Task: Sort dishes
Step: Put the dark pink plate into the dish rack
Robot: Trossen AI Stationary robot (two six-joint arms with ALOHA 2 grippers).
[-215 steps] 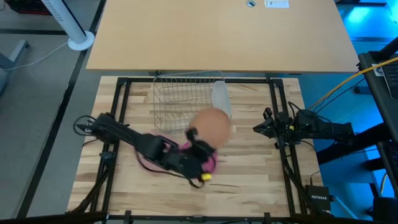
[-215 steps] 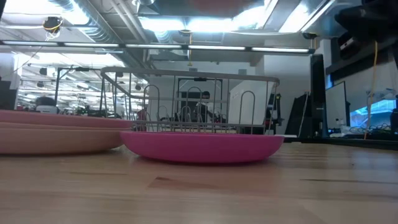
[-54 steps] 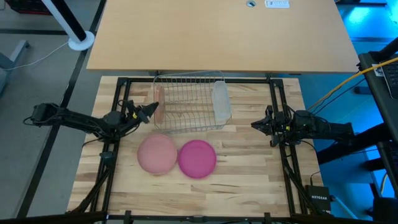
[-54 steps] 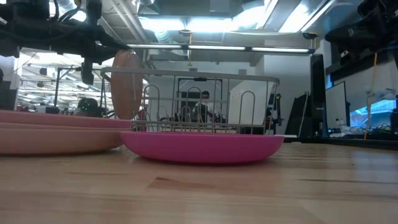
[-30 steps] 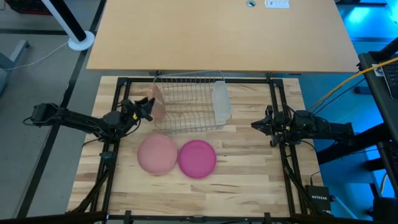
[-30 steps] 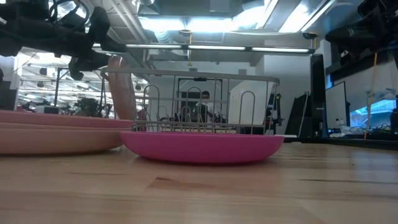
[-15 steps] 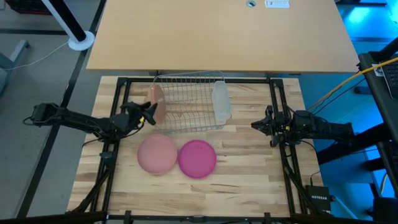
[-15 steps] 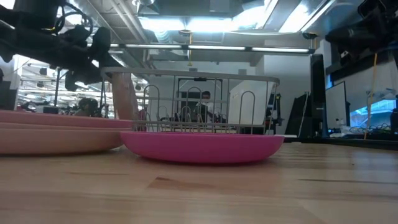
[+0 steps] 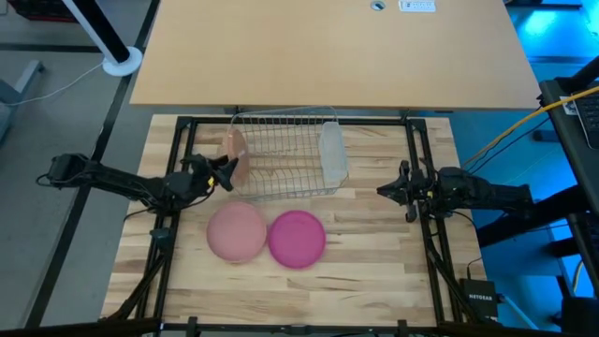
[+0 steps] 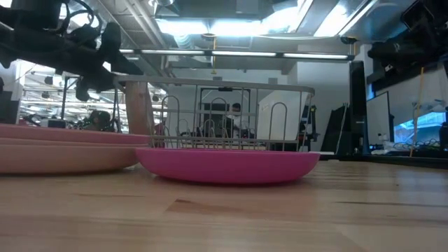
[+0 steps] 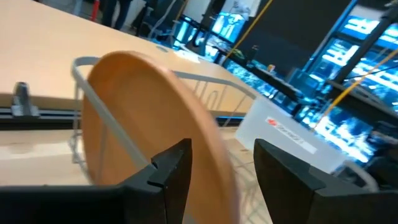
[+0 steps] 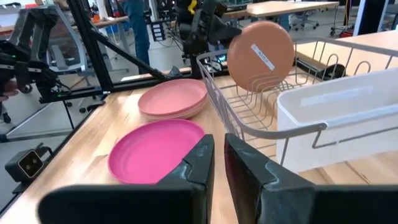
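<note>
The tan-orange plate (image 9: 234, 150) stands on edge inside the wire rack (image 9: 281, 154), at the rack's 9 o'clock end, leaning on the rim wire; in the right wrist view it shows a small white label on its face. The left gripper (image 9: 227, 168) sits just beside that end of the rack, its fingers (image 11: 171, 171) spread apart on either side of the plate's rim, and whether they still touch the plate cannot be told from the left wrist view. On the wooden worktop (image 9: 374, 271), toward 6 o'clock from the rack, the pale pink plate (image 9: 235, 231) and the bright magenta plate (image 9: 297, 238) lie flat side by side, touching or nearly so, the pink one toward 9 o'clock. In the low view the pink plate looks like a double layer, two rims one over the other. A long white bin is at the rack's 3 o'clock end. The right gripper (image 9: 386, 189) waits at 3 o'clock on the worktop, well apart from the plates, fingers pressed together and holding nothing
</note>
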